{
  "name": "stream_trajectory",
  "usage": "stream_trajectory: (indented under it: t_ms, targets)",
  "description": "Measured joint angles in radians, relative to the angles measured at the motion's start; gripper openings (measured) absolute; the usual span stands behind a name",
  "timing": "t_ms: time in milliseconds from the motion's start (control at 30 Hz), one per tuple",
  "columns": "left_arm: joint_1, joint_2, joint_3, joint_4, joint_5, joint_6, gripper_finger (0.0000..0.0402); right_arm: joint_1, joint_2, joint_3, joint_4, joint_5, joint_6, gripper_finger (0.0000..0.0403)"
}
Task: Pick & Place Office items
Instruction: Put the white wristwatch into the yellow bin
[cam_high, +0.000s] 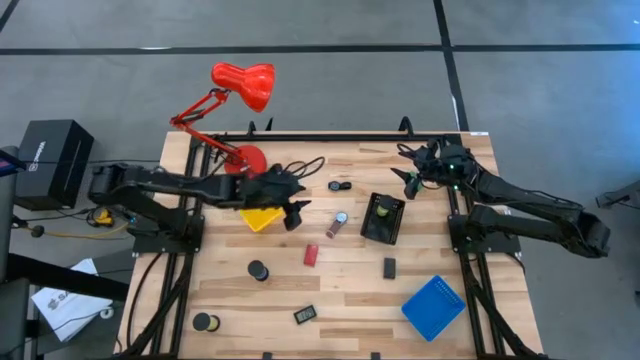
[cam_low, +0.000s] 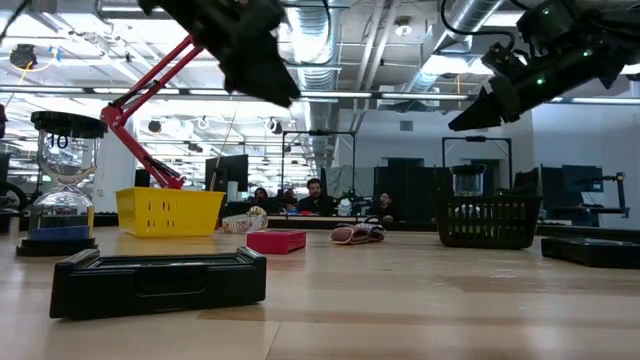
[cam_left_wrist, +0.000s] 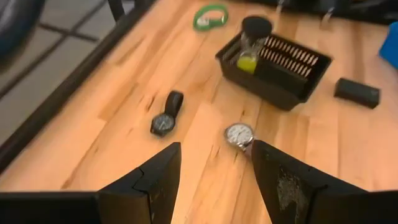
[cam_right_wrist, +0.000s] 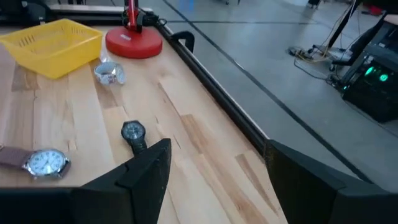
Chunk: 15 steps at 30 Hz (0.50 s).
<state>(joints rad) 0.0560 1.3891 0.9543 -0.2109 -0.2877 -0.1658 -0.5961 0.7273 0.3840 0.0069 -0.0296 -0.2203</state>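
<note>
The office items lie scattered on the wooden table (cam_high: 340, 290). A black watch (cam_left_wrist: 165, 118) and a silver watch (cam_left_wrist: 239, 134) lie flat just ahead of my left gripper (cam_left_wrist: 214, 155). It hangs open above the table beside the yellow tray (cam_high: 262, 217), holding nothing. Nearer the front lie a red block (cam_high: 311, 254), a black-capped hourglass (cam_high: 258, 270) and a black block (cam_high: 389, 267). My right gripper (cam_high: 404, 170) hovers open at the far right, above the table, with the black watch (cam_right_wrist: 134, 134) ahead of it.
A black tray (cam_high: 383, 218) holding a small hourglass (cam_left_wrist: 252, 40) stands right of centre. A blue tray (cam_high: 433, 307) lies at the front right. The red desk lamp (cam_high: 240, 85) stands on its base (cam_right_wrist: 134, 42) at the far left. A green ring (cam_left_wrist: 210, 15) lies beyond the black tray.
</note>
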Motion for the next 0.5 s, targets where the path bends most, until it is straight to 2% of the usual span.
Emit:
stream_trajectory:
  t_ms: [133,333,500]
  targets:
    - [0.075,0.071,0.014,-0.004,0.064,0.005,0.0190,0.000,0.000,0.000,0.058,0.000,0.000,0.0249]
    - [0.187,0.147,0.014,-0.083,0.086,0.008,0.0190,0.000,0.000,0.000,0.067,0.000,0.000,0.0249]
    - [0.267,0.214,0.014,-0.104,0.184,-0.054,0.0190,0.000,0.000,0.000,0.067,0.000,0.000,0.0249]
